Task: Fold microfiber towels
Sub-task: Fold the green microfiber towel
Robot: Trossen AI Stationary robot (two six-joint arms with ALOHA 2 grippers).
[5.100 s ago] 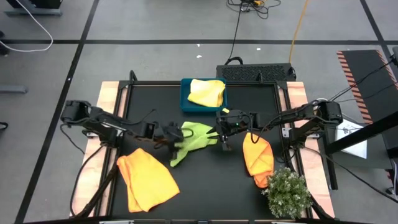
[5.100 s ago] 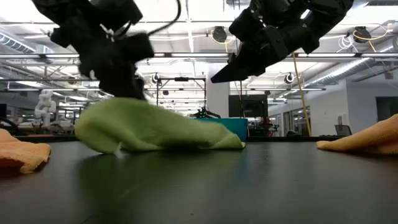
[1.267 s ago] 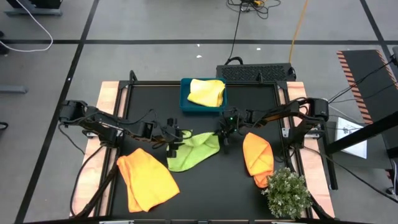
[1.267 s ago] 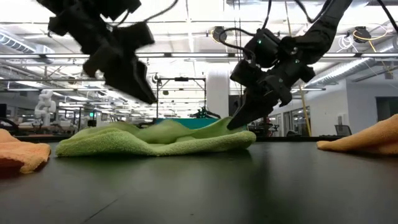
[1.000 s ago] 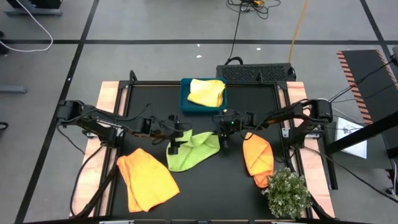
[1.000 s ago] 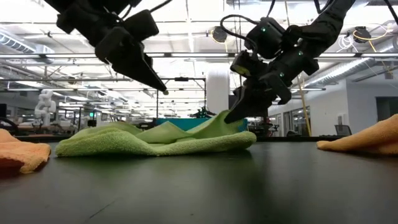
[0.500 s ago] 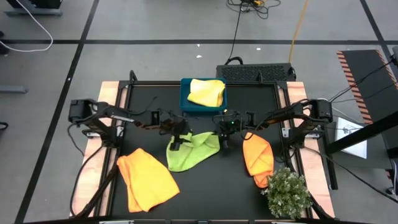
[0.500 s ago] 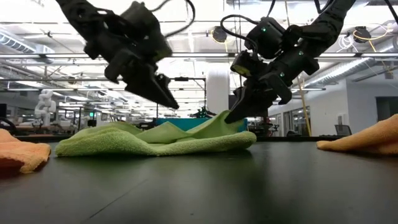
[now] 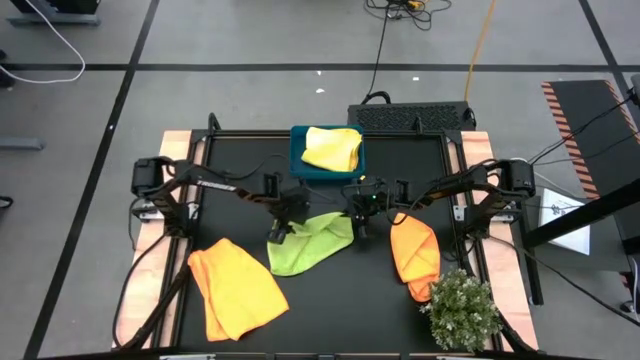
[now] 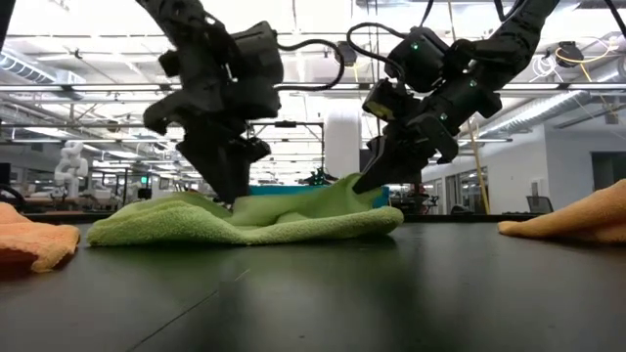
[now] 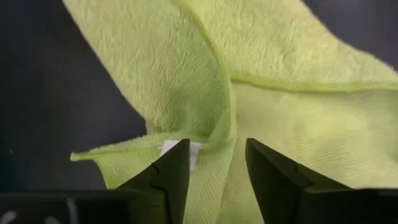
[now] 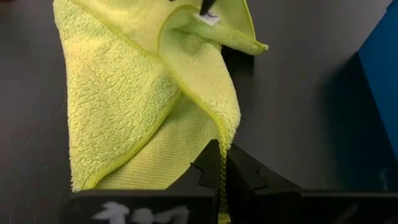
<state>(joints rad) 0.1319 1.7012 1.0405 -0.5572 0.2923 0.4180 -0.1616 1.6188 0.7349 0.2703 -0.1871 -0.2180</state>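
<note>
Left end effector (image 9: 281, 228) is down on the left corner of the lime green towel (image 9: 312, 243) at mid-worktop, its fingers (image 11: 171, 171) parted on either side of a raised fold with a white tag. Right end effector (image 9: 359, 226) pinches that towel's right edge, lifting it. One orange towel (image 9: 235, 288) lies toward the worktop's (image 9: 330, 310) front left corner, another (image 9: 413, 255) toward the right edge, beside a small bushy plant (image 9: 461, 310). At the back edge, a pale yellow towel (image 9: 333, 148) rests in a teal tray (image 9: 299, 170).

high: overhead, straight down | low: table-level, facing room | wrists: close | shared: lime towel (image 9: 310, 240)
</note>
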